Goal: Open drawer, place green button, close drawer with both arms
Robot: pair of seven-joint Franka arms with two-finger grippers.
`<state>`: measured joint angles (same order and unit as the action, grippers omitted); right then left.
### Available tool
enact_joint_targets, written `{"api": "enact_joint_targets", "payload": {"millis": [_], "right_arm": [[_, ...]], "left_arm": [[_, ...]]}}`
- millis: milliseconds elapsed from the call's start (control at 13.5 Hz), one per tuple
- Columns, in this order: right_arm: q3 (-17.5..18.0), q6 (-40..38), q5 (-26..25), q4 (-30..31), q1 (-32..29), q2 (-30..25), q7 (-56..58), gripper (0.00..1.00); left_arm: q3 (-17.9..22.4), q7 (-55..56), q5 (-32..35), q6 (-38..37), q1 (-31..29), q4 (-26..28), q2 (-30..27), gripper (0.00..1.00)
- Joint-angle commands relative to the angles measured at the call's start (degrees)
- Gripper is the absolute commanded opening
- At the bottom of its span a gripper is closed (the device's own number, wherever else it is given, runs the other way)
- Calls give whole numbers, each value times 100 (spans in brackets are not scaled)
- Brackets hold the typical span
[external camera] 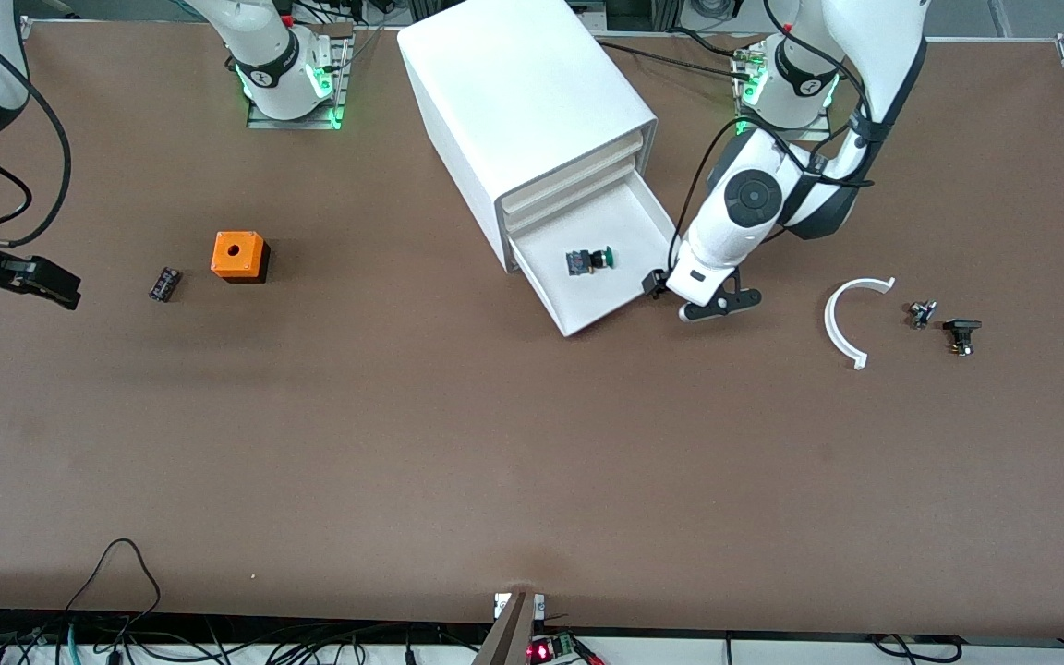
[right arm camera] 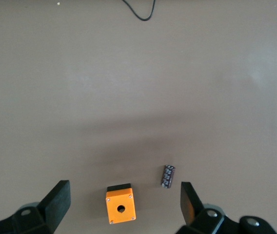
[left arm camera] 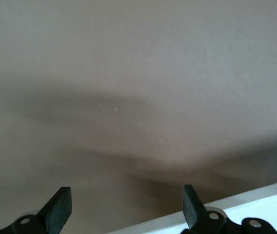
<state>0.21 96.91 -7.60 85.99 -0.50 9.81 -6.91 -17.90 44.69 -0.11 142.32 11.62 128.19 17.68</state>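
Near the middle of the table (external camera: 458,443), toward the arms' bases: big white cabinet (external camera: 523,102) with its lowest drawer (external camera: 629,222) pulled out. Inside that drawer, on its floor: button (external camera: 589,260), lying on its side, green cap toward the left arm's end. Just beside the open drawer's front corner, low over the table: left pincer (external camera: 700,300), fingers (left arm camera: 58,209) spread, pinching nothing; white drawer edge (left arm camera: 255,204) close by one fingertip in the left wrist view. At the right arm's end, up over bare table: right pincer (external camera: 38,282), likewise spread and empty, waiting. Near it on the table: orange box (external camera: 239,255) with a hole on top, and a small black part (external camera: 163,284) just beside the box. Toward the left arm's end: white curved piece (external camera: 841,323) and two small dark parts (external camera: 943,325) close together.
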Motion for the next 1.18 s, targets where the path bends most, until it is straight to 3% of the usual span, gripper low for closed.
{"api": "enact_joint_targets", "payload": {"millis": [0, 295, 443, 812, 1108], "right_arm": [[-231, -216, 162, 173, 356, -146, 67, 100], [-355, -235, 215, 313, 392, -260, 76, 100], [-477, -138, 739, 742, 366, -549, 93, 100], [-601, -85, 734, 1244, 383, -971, 558, 100], [-601, -76, 716, 1613, 384, -1288, 542, 100]], "left_arm": [[-336, 198, -182, -2, 24, 215, -125, 100], [-986, 198, -690, -362, 33, 285, -256, 100], [-1171, 190, -937, -573, 33, 285, -292, 100], [-1225, 93, -955, -1293, 7, 285, -397, 100], [-1216, 75, -921, -1234, -211, 206, -642, 100]]}}
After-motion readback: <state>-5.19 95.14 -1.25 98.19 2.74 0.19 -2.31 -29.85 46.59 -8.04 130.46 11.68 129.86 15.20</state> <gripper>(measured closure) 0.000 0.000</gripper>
